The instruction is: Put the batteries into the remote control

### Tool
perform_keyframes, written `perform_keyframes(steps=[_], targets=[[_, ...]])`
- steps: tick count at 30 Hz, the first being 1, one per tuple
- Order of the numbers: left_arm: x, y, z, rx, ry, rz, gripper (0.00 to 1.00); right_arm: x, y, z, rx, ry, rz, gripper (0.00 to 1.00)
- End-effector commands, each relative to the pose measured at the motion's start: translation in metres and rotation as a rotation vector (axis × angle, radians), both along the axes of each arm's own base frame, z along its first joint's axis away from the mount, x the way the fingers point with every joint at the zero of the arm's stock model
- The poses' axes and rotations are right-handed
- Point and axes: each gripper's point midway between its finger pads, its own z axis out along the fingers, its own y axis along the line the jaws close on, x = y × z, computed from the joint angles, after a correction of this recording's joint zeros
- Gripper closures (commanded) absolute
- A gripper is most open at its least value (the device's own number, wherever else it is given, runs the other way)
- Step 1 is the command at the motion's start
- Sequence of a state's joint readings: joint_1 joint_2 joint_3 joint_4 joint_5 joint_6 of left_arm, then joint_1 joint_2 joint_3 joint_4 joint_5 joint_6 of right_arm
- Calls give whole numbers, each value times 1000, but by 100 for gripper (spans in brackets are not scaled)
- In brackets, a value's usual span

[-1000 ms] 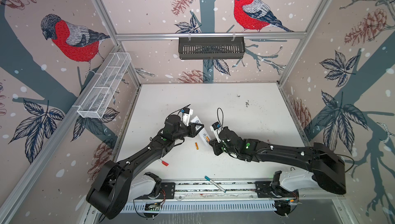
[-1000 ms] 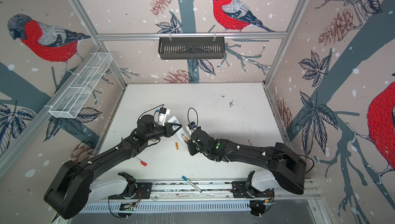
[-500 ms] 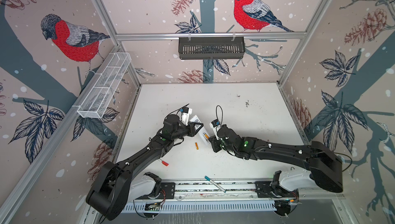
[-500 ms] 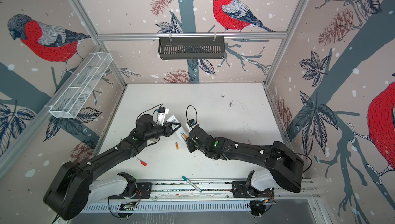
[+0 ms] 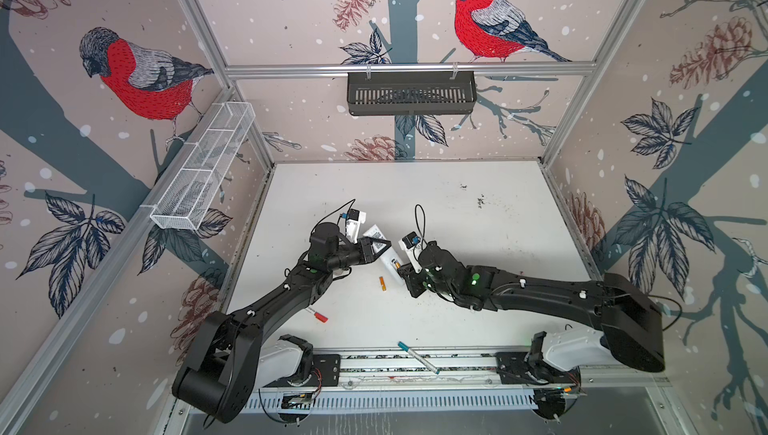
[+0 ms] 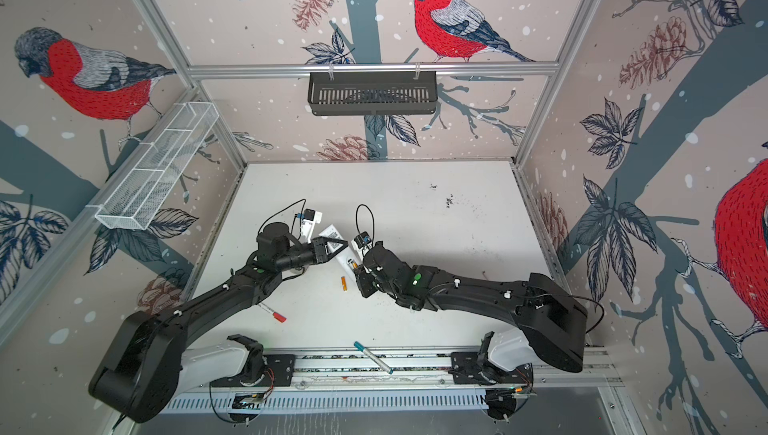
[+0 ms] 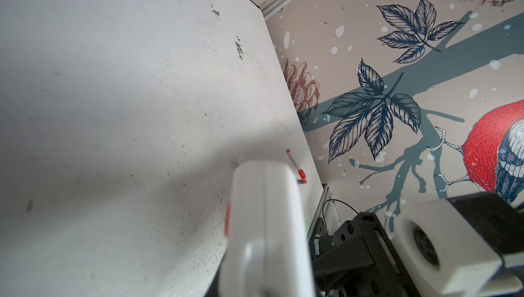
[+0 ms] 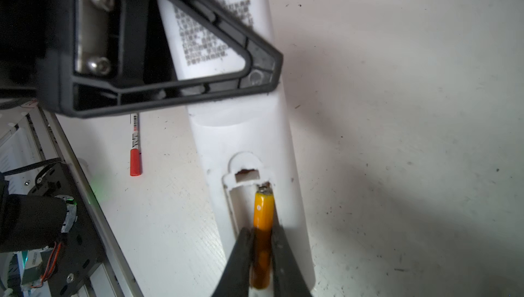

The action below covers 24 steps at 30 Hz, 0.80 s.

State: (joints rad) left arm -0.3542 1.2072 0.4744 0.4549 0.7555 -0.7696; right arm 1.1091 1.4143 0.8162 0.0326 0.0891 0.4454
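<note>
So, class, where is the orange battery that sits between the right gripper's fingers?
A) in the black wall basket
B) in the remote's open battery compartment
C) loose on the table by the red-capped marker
B: the right wrist view shows the right gripper flanking the orange battery inside the open bay of the remote control.
</note>
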Motion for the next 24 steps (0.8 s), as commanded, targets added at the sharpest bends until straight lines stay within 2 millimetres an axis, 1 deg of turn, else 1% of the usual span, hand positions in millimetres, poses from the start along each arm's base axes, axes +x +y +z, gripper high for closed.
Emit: perform_keyframes(steps=[1, 4, 17, 24], targets=[[-5, -5, 23, -100, -45, -66, 100, 0, 5, 5, 12, -5, 14, 83], [-5, -2, 23, -113, -47, -61, 100, 0, 6, 7, 11, -4, 14, 82], [0, 2, 13, -68, -41, -29, 100, 0, 5, 14, 8, -3, 11, 78], [2, 5, 10, -58, -33, -12, 100, -1, 1, 5, -28, 16, 2, 78]])
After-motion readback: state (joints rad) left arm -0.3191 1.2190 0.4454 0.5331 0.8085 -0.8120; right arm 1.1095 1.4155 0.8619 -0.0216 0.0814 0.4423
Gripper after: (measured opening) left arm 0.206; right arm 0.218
